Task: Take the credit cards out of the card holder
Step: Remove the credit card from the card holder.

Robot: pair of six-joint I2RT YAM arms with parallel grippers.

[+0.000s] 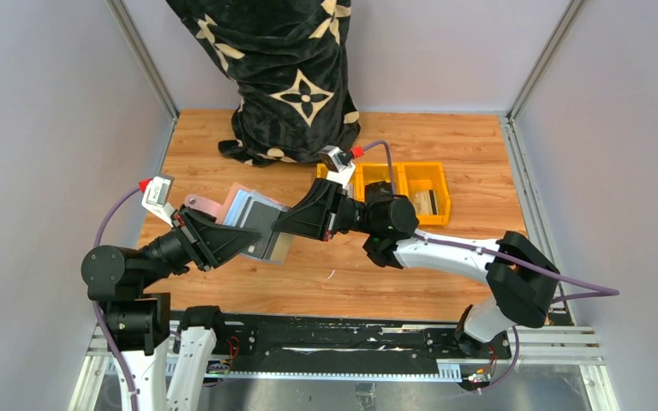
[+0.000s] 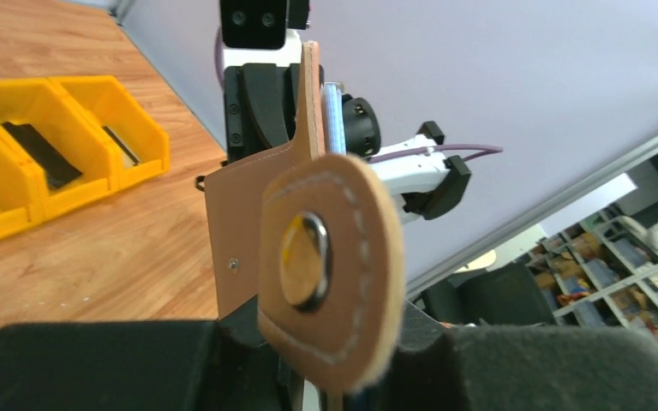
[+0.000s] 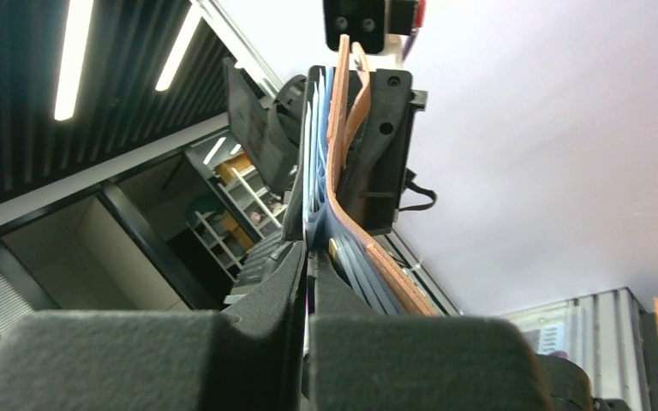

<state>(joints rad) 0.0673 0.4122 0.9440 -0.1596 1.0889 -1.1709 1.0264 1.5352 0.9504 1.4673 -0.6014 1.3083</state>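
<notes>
The brown card holder (image 1: 260, 229) hangs above the table between both arms, and my left gripper (image 1: 223, 238) holds its lower part. In the left wrist view its stud flap (image 2: 330, 257) fills the middle above my left gripper (image 2: 334, 364). Pale blue plastic card sleeves fan out of it. My right gripper (image 1: 289, 224) comes in from the right, shut on the thin edge of one card. In the right wrist view my right gripper (image 3: 310, 295) pinches that card, with the pale blue plastic card sleeves and the brown leather (image 3: 340, 145) beyond.
A yellow three-compartment bin (image 1: 435, 174) stands at the back right with a dark item (image 1: 423, 202) inside; the left wrist view shows the bin (image 2: 60, 90) to the left. A black patterned cloth (image 1: 283, 68) hangs at the back centre. Grey walls close in both sides.
</notes>
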